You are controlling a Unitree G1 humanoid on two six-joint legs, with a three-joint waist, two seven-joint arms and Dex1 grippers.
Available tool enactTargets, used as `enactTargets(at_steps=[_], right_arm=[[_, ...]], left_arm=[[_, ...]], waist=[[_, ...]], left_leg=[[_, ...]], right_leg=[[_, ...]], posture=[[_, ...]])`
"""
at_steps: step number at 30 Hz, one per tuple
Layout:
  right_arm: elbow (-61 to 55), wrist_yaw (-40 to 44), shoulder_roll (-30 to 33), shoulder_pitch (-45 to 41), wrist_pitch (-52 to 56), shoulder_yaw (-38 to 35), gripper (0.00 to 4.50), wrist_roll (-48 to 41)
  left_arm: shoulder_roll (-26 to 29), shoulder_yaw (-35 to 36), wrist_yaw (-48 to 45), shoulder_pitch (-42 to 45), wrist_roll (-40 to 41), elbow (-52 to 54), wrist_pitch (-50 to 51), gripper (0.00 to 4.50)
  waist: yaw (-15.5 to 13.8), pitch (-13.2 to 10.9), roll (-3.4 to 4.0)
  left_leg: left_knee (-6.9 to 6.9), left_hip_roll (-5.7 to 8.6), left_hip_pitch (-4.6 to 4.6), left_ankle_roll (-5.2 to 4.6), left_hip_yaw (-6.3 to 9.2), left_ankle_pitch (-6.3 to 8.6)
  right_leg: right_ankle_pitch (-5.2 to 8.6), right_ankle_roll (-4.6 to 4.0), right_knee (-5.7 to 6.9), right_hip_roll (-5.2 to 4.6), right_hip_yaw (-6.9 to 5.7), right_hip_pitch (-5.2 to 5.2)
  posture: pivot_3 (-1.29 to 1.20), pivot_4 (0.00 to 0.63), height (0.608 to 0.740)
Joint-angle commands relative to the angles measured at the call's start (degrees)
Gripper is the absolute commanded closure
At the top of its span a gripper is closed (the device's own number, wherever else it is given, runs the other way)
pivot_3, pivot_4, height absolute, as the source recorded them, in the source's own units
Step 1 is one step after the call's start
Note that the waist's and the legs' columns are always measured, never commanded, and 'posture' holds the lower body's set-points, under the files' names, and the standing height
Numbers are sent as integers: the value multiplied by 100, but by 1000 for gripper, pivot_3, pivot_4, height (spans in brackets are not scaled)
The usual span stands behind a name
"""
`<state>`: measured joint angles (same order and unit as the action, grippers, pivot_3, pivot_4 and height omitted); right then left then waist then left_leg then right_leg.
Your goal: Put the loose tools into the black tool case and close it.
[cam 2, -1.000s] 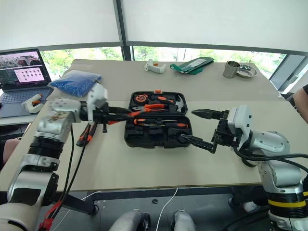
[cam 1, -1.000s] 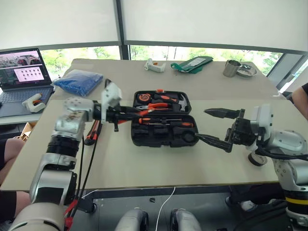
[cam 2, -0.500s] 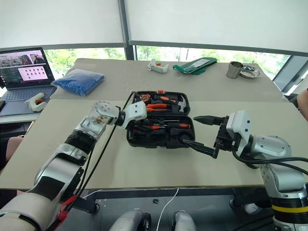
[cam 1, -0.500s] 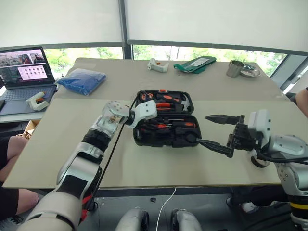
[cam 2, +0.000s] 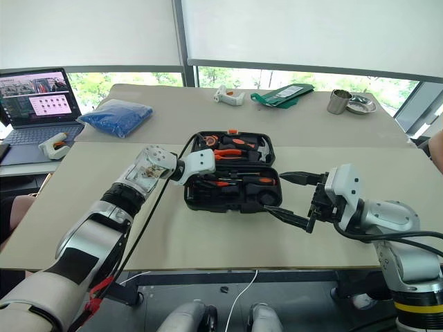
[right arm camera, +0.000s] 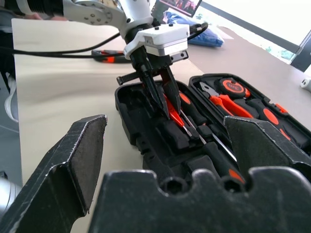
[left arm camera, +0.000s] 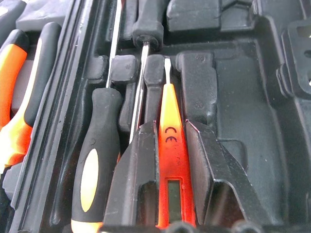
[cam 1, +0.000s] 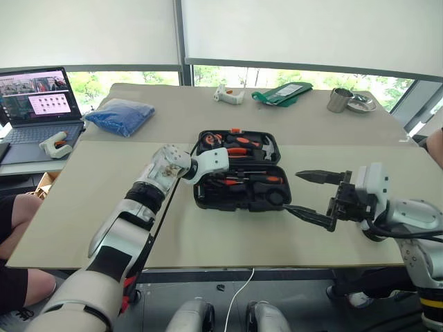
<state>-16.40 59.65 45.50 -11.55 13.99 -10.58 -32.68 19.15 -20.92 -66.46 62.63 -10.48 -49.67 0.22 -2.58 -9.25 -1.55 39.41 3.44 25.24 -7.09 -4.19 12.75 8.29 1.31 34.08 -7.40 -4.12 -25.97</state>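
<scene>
Beige surface (cam 1: 83, 207) carries open black tool case (cam 1: 242, 200). Slim orange tester screwdriver (left arm camera: 171, 141) pinched in left gripper (right arm camera: 163, 104) jaws, held over case's front half. Right gripper (cam 1: 320, 197) jaws spread wide, empty, beside case. Shaft best aligned with recess, lowered flat, then released

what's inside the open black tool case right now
The black moulded-plastic tool case holds orange-handled pliers, screwdrivers and empty recesses; the left hand grips a slim orange tester screwdriver, covering its handle end.

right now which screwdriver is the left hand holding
The slim all-orange tester screwdriver with the small window, clamped in the left hand over the open case. The black-and-orange screwdriver already lies in its slot.
</scene>
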Motion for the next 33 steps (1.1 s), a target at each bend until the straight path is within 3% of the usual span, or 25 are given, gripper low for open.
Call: enactTargets(at_steps=[1, 26, 28, 33], right_arm=[[59, 116, 105, -233, 9, -79, 0, -21], [68, 94, -40, -425, 64, 153, 0, 11], [63, 76, -55, -406, 56, 163, 0, 8], [85, 80, -90, -379, 36, 192, 0, 3]], left_arm=[[-179, -69, -25, 81, -65, -24, -13, 4104], [-495, 111, -134, 309, -135, -504, -243, 4104], [-500, 283, -114, 279, 8, -501, -264, 3094], [-508, 1019, -173, 135, 784, -351, -937, 1414]], waist=[[-11, 0, 0], [-96, 0, 1], [-96, 0, 1], [-85, 0, 1]], left_leg=[[3, 0, 0, -1, 0, 0], [47, 5, 1, -35, 3, 25], [47, 5, 1, -35, 2, 25], [47, 5, 8, -35, 2, 24]], right_leg=[[0, 0, 0, 0, 0, 0], [-11, 26, -5, -8, -3, 2], [-11, 26, -5, -8, -3, 1], [-12, 26, -4, -8, -1, -8]], posture=[[0, 150, 740], [0, 150, 740], [0, 150, 740], [0, 150, 740]])
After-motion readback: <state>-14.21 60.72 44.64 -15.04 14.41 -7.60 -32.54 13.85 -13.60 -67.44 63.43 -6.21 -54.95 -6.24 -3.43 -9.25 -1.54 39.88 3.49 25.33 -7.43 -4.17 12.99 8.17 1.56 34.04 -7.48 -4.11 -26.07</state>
